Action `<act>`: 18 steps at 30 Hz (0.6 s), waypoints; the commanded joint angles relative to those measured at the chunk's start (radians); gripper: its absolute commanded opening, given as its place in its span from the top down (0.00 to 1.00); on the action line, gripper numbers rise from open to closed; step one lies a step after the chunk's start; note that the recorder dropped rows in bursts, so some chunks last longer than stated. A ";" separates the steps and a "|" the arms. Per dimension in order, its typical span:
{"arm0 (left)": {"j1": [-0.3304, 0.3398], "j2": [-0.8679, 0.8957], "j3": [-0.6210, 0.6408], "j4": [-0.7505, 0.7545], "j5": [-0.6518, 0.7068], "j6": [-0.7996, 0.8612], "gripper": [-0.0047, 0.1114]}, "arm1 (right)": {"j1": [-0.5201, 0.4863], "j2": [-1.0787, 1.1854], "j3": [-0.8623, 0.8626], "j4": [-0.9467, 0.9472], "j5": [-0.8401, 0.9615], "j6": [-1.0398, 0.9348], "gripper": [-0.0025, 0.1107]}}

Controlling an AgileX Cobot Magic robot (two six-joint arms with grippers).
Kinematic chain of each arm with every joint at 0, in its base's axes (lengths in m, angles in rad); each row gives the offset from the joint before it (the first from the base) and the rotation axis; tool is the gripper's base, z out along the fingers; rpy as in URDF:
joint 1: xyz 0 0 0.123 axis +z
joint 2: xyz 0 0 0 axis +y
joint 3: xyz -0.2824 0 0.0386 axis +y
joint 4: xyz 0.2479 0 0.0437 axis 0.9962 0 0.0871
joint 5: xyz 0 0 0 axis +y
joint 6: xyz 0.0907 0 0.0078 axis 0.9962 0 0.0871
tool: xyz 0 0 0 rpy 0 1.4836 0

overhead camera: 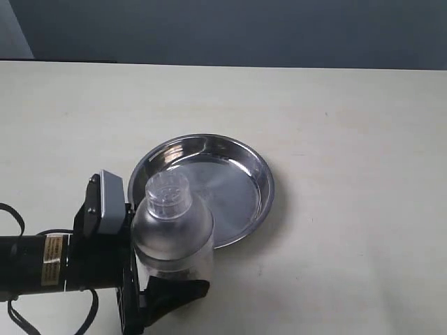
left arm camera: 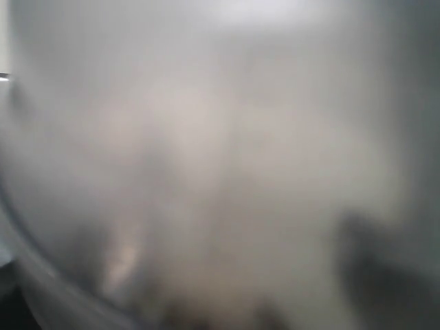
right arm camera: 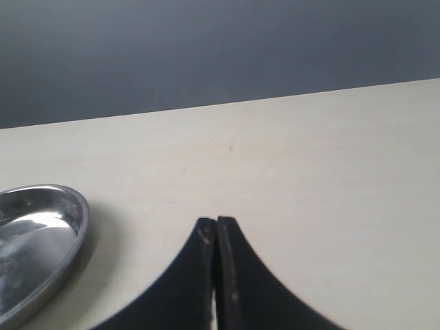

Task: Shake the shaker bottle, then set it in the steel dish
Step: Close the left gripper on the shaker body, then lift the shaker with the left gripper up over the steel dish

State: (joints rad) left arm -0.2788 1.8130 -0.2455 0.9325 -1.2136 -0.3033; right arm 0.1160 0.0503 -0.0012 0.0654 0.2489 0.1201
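Our exterior camera looks steeply down on the pale beige table (overhead camera: pixel 349 125). The left wrist camera is blurred, tight against the clear frosted plastic shaker bottle (left arm camera: pixel 220 165). The right wrist camera skims low and shares the round shiny steel dish (right arm camera: pixel 31 234) with the exterior view.

The small sticker (overhead camera: pixel 50 259) on the left arm (overhead camera: pixel 21 264) is too blurred to read

This looks like a robotics lab or test station: a plain cream bench (overhead camera: pixel 349 125) set against a blank blue-grey wall (overhead camera: pixel 244 31). A black robot arm (overhead camera: pixel 28 262) with a printed sticker (overhead camera: pixel 50 259) and loose black cables (overhead camera: pixel 17 216) reaches over it. The props are a steel dish (overhead camera: pixel 268 185) and a clear bottle (overhead camera: pixel 171 227).
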 commanded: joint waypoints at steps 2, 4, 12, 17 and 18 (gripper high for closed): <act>-0.005 0.002 -0.004 -0.012 -0.007 -0.046 0.95 | 0.003 0.004 0.001 -0.004 -0.012 -0.004 0.99; -0.005 0.002 -0.004 -0.018 -0.007 -0.046 0.95 | 0.003 0.004 0.001 -0.004 -0.014 -0.004 0.99; -0.005 0.000 -0.004 0.111 -0.007 -0.115 0.95 | 0.003 0.004 0.001 -0.004 -0.014 -0.004 0.99; -0.005 -0.074 -0.004 0.190 -0.007 -0.209 0.96 | 0.003 0.004 0.001 -0.004 -0.012 -0.004 0.99; -0.005 -0.099 -0.004 0.188 -0.007 -0.228 0.96 | 0.003 0.004 0.001 -0.004 -0.012 -0.004 0.99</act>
State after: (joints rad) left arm -0.2788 1.7764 -0.2515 1.0968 -1.1978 -0.4687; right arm 0.1160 0.0503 -0.0012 0.0654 0.2489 0.1201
